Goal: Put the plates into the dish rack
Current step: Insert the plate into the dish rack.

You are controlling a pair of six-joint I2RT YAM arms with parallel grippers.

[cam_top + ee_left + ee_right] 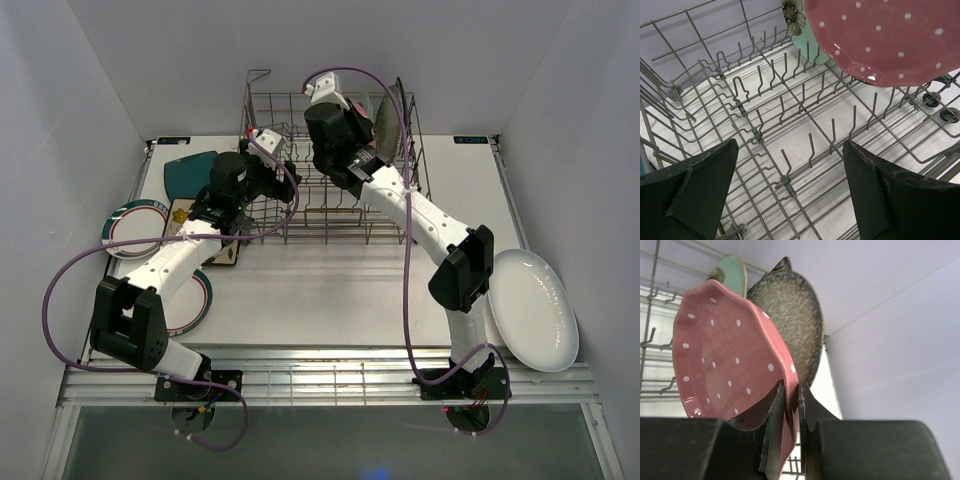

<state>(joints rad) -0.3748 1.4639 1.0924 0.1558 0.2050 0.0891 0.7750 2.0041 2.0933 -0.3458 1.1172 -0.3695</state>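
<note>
The right gripper (790,390) pinches the lower rim of the pink dotted plate (725,355), jaws narrow with only the rim between them. The plate stands on edge at centre-left of the right wrist view, hollow face turned to the frame's left, its length running top to bottom. Just behind it the speckled plate (790,320) and the mint green plate (732,270) stand upright likewise, all at the upper right of the dish rack (300,215) in the top view. The left gripper (790,165) hangs over the rack's tines, jaws wide, holding nothing
</note>
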